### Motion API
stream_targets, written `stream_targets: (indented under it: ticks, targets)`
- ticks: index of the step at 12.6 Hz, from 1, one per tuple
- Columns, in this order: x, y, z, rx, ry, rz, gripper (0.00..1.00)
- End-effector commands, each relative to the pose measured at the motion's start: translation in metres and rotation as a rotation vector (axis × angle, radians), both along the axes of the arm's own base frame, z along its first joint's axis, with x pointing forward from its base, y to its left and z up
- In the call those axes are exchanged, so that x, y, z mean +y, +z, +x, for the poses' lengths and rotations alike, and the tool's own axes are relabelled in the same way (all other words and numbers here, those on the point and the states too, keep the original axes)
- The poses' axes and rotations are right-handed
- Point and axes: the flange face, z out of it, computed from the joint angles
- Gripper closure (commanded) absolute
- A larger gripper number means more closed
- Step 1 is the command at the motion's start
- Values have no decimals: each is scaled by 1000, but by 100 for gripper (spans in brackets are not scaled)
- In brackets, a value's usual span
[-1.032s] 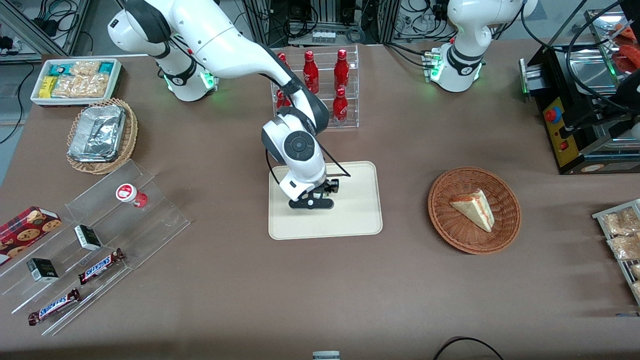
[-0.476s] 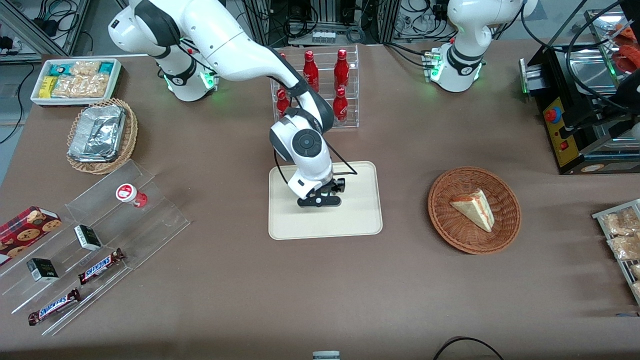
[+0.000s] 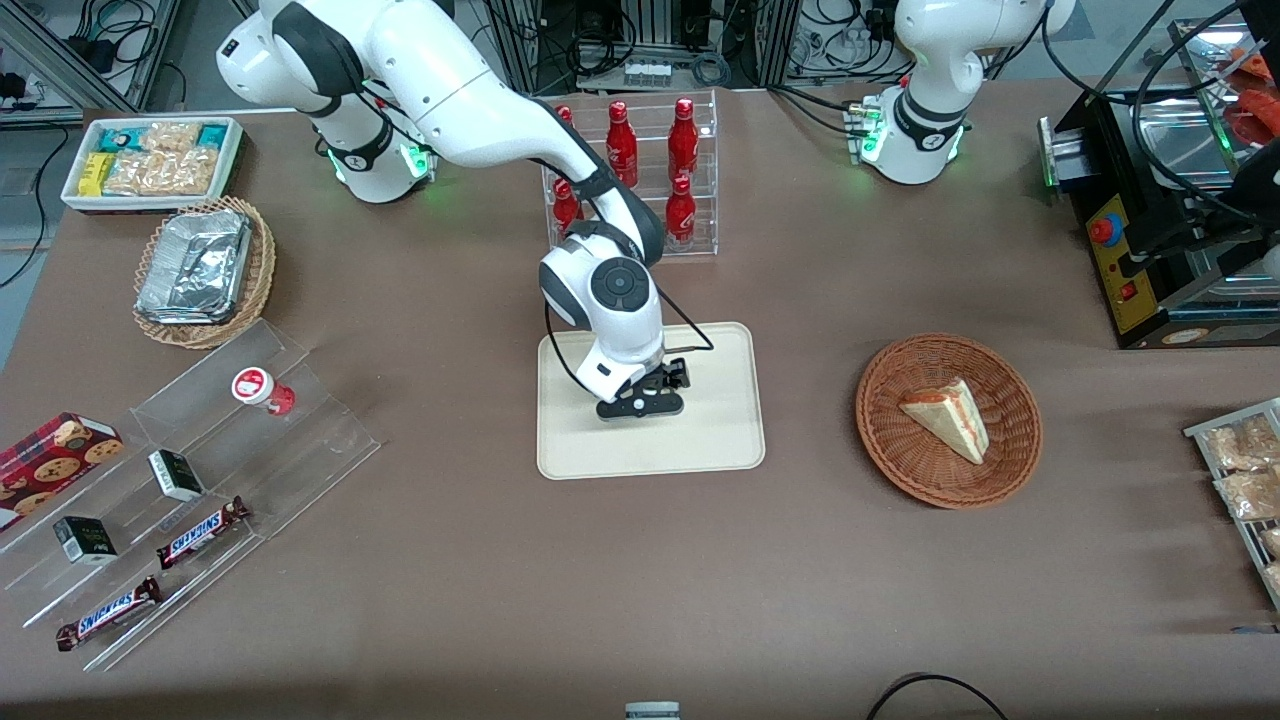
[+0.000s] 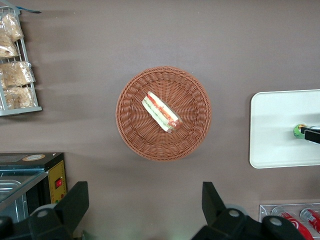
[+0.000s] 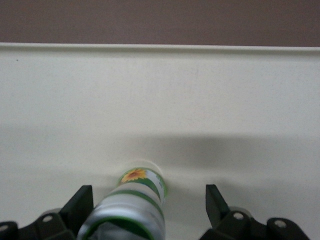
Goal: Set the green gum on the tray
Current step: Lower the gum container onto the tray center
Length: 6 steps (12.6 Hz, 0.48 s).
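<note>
The green gum (image 5: pixel 140 192), a small white bottle with green bands and a green-and-yellow mark on its end, sits between the fingers of my right gripper (image 5: pixel 149 200). It lies close to one finger (image 5: pixel 80 202), with a wide gap to the other. The gripper is open, low over the cream tray (image 5: pixel 160 100). In the front view the gripper (image 3: pixel 641 407) is over the middle of the tray (image 3: pixel 720 440) and hides the gum. In the left wrist view the gum (image 4: pixel 299 131) shows as a green spot on the tray (image 4: pixel 280 125).
A clear rack of red bottles (image 3: pixel 680 200) stands farther from the front camera than the tray. A wicker basket with a sandwich (image 3: pixel 948 420) lies toward the parked arm's end. Clear shelves with a red-lidded bottle (image 3: pixel 255 387) and snack bars lie toward the working arm's end.
My right gripper has come down a little over the tray. Nothing else has moved.
</note>
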Motion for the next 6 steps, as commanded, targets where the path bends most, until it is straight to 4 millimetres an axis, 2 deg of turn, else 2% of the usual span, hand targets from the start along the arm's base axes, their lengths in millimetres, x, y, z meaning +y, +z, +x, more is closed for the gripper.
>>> stream_targets:
  ticks: [1,6]
  targets:
    - [2,3,3,-18,14,0,0]
    - [3,11,5,-16,-3,18,0]
